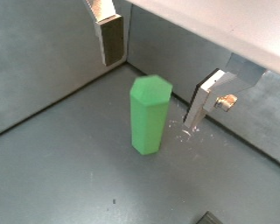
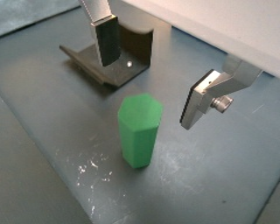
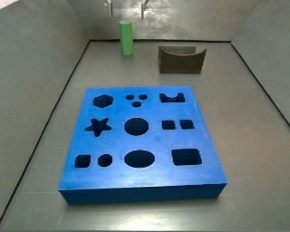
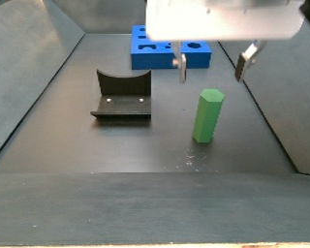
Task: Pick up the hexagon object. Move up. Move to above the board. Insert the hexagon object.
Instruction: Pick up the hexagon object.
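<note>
Taking the hexagon object (image 4: 207,115) as landmark, left to right in a side view: the fixture (image 4: 121,96) sits well left of it. The gripper (image 4: 209,61) hangs just above, fingers apart, holding nothing. The rod stands upright on the floor, w/ the board (image 4: 166,50) behind. Risk (a guess): an off-centre descent clips its top and tips it over.

In a side view the gripper (image 3: 127,11) is cut off by the frame edge, its fingers barely discernible, and in another the arm hides part of the blue board (image 4: 147,53).
</note>
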Controlling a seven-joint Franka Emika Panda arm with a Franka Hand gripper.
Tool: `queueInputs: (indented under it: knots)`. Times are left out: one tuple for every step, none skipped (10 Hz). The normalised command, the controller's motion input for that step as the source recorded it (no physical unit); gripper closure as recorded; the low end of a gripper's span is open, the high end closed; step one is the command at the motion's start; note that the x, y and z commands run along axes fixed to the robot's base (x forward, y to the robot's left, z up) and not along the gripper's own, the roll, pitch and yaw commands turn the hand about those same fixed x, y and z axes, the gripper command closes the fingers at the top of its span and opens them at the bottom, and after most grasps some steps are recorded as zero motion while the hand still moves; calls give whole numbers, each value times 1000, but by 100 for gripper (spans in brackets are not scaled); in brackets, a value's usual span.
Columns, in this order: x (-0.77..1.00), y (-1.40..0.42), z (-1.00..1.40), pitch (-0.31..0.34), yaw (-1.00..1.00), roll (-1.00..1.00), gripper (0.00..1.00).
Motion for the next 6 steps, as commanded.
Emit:
queueInputs:
  knots:
    - [-109,314,-791,-257,197,0,0]
    - [-57,9,0,-9,0,-109,0]
    - [-11,17,0,0,0,0,0]
    - [-11,14,-569,-103,14,0,0]
    - [-94,114,-591,-169,0,0,0]
    - [-209,126,-403,-226,0,-51,0]
